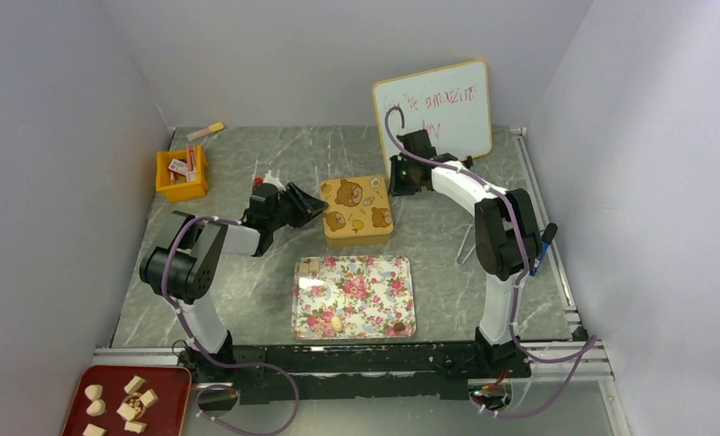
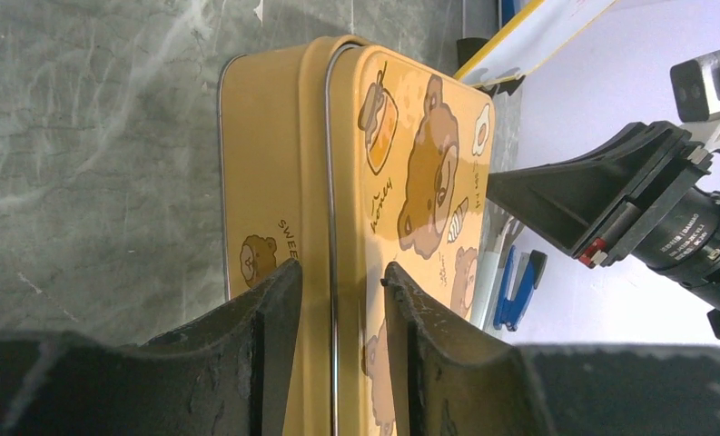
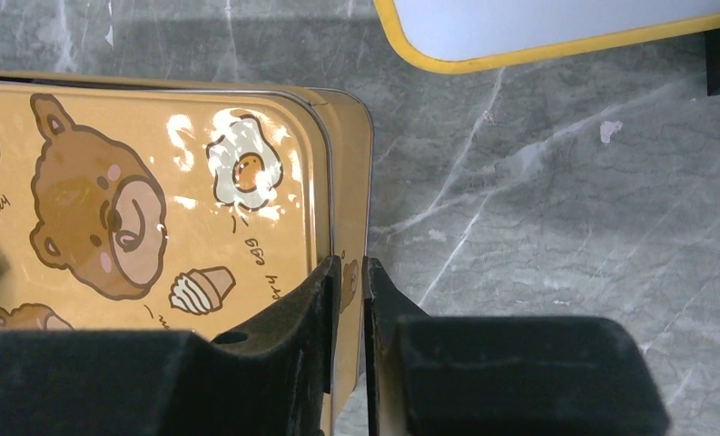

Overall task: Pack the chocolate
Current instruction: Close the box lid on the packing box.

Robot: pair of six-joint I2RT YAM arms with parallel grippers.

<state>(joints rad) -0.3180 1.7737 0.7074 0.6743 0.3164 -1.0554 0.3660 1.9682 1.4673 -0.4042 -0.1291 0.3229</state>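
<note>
Item 1 — your right claw [image 3: 349, 263]: jaws all but together, pinched on the right-hand rim of the bear tin [image 1: 357, 211], near its far corner.

Item 2 — your left claw [image 2: 340, 272]: jaws part-way apart, straddling the tin's left top edge, 1 finger over the side wall, the other over the lid. You cannot tell whether either pad touches metal.

Item 3, the chocolate [image 1: 337, 322]: 3 small pieces lie on the floral tray [image 1: 365, 295], just nearer than the tin. Roughly 7 cream pieces sit on the red tray [image 1: 111, 374] at the near-left corner, past the table's edge.

Surface: grey marbled tabletop [image 1: 247, 272], with white walls on 3 sides. An orange bin [image 1: 182, 186] of packets stands far left, and a whiteboard [image 1: 433, 107] leans at the back.

Writing: the tin reads "honey", "egg" and "SWEE". The whiteboard has red handwriting, too small to read surely.
</note>
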